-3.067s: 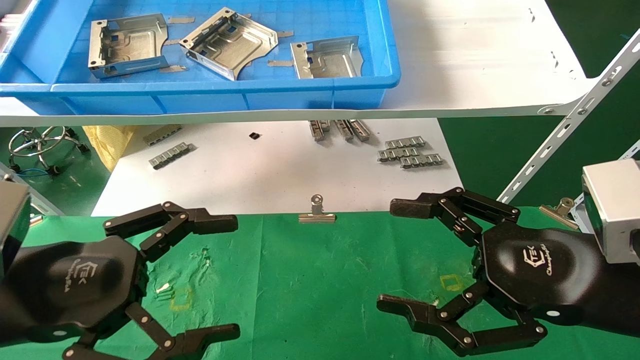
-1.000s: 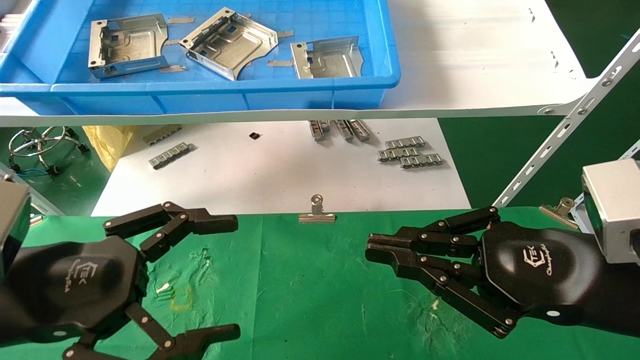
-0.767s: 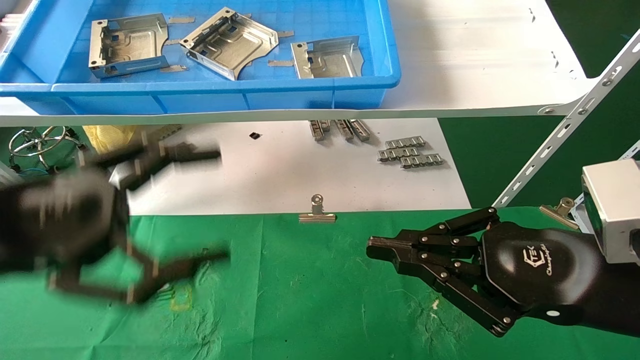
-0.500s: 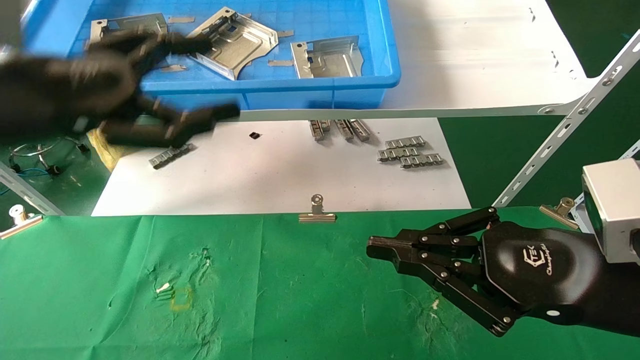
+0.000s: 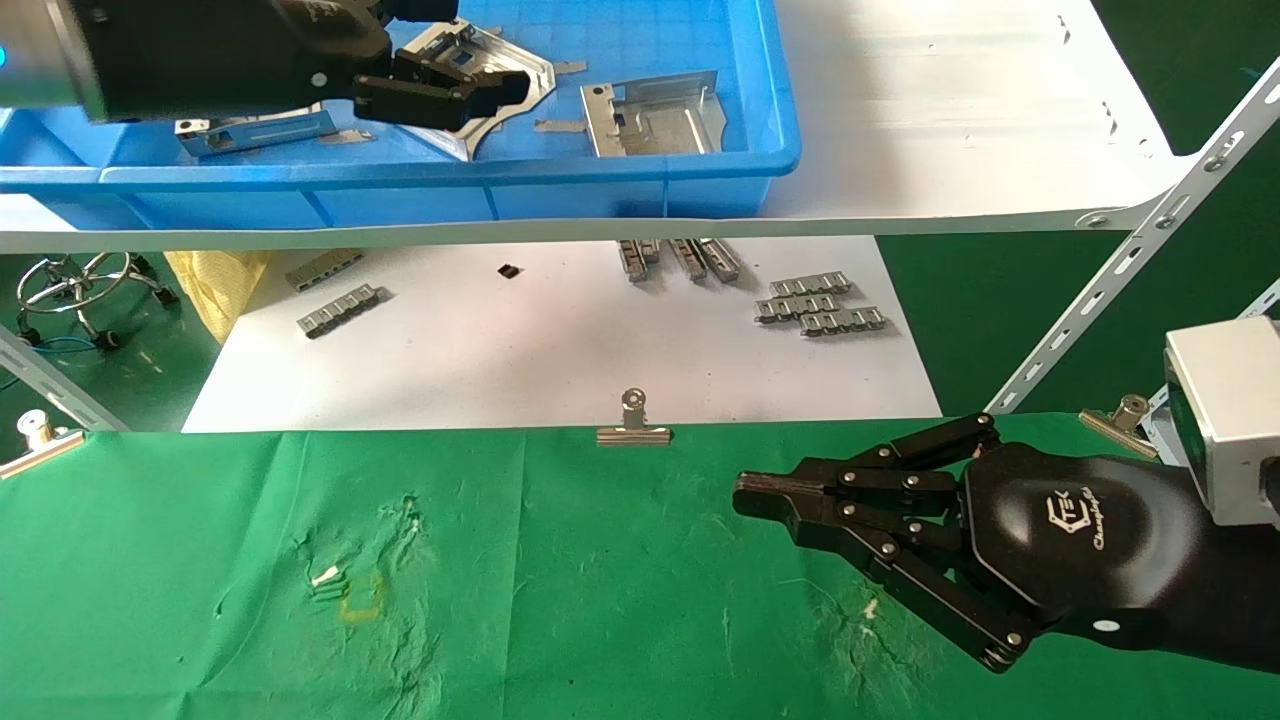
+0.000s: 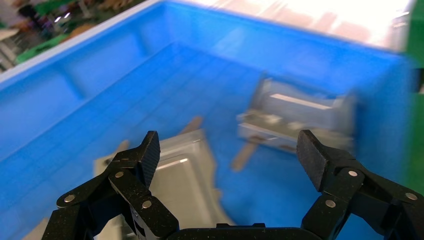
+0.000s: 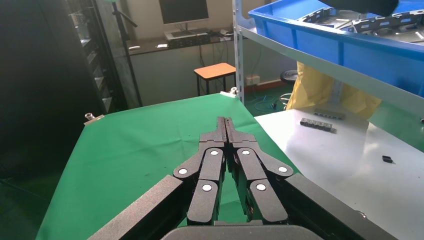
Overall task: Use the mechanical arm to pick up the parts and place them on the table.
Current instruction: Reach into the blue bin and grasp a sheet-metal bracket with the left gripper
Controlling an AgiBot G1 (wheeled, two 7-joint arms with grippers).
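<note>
Hovering over the blue tray, the left gripper is spreading its jaws wide, parts lying just beyond them; right gripper clenched above the bench.

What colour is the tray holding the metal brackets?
Bright blue; the tray shows best in the head view, brackets lying inside.

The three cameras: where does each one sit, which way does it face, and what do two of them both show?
Head view: high on the robot, facing forward and down at the green table and blue tray; both grippers show.
Left wrist view: behind the open left gripper, looking into the tray at the metal parts.
Right wrist view: behind the shut right gripper, looking along the table.
Shared: head and left wrist views both show the tray with parts.
</note>
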